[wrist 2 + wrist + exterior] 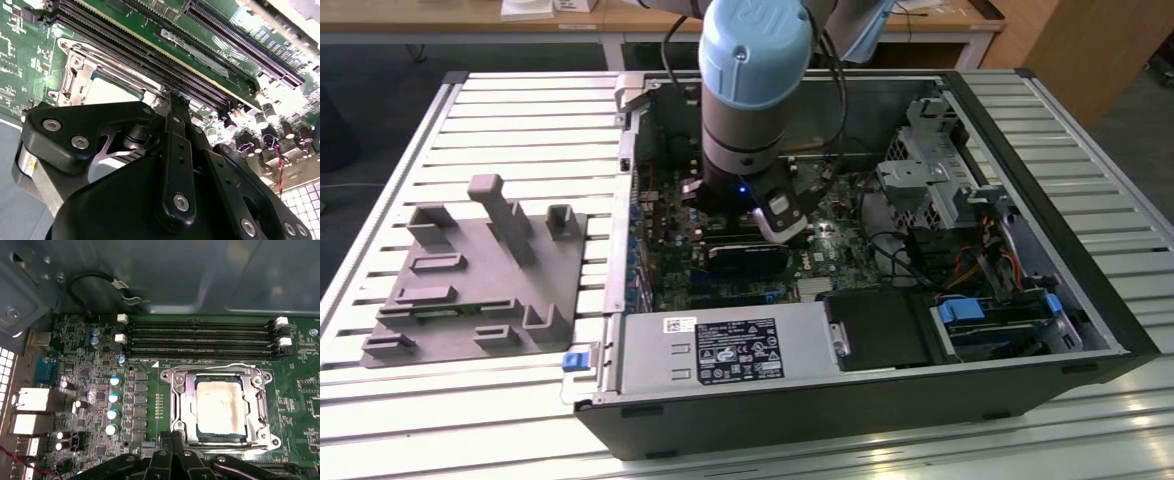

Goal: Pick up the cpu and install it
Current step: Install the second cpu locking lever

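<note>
In the first wrist view the cpu (pixel 221 407) lies in its socket frame (pixel 182 405), just beyond my gripper (pixel 171 439), whose fingertips look pressed together, empty. The exterior view shows my arm (pixel 747 90) inside the open computer case (pixel 1067 300) on a slatted table (pixel 520 130), grey fixture block (pixel 467 280) left.

**Open computer case on the counter, arm reaching inside**

The computer case (pixel 854 330) lies open on the counter (pixel 520 110). At the exterior view's left of it, on the same counter, sits the fixture block (pixel 474 280). The arm (pixel 750 90) reaches down into the case, over the motherboard (pixel 90 385). In the first wrist view the cpu (pixel 221 407) lies in the socket frame (pixel 182 405), with the memory slots (pixel 200 340) just beside that frame. The pincer (pixel 172 440) is near the frame's edge. The power supply (pixel 720 352) sits at the case's near side.
</note>
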You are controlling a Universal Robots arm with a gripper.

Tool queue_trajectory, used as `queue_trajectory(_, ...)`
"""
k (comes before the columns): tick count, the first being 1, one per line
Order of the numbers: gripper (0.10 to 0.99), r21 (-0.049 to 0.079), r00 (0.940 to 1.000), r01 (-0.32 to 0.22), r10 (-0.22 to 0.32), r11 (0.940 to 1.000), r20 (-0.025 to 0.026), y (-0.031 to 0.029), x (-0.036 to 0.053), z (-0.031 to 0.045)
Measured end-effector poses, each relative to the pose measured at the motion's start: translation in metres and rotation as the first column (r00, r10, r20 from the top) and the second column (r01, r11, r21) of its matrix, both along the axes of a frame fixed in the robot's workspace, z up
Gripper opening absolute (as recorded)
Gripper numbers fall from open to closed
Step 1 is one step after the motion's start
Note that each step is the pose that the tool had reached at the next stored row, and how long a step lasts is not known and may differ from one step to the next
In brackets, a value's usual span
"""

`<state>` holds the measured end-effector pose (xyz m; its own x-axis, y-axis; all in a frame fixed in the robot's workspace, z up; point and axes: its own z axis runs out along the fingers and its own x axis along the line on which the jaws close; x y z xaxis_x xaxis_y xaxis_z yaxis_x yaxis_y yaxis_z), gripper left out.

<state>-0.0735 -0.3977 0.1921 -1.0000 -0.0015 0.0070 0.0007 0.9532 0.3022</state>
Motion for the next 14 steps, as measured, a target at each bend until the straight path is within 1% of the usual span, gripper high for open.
queue_trajectory(6,0.106,0.026,1.0000,0.000,0.000,0.9997,0.0002,0.0001,-0.0025,-0.0027)
queue_trajectory(7,0.106,0.028,1.0000,0.000,0.000,0.9996,0.0001,0.0001,-0.0028,-0.0028)
queue_trajectory(10,0.106,0.028,1.0000,0.000,0.000,0.9996,0.0000,0.0000,-0.0030,-0.0025)
queue_trajectory(14,0.106,0.028,1.0000,0.000,0.000,0.9996,0.0000,0.0000,-0.0031,0.0021)
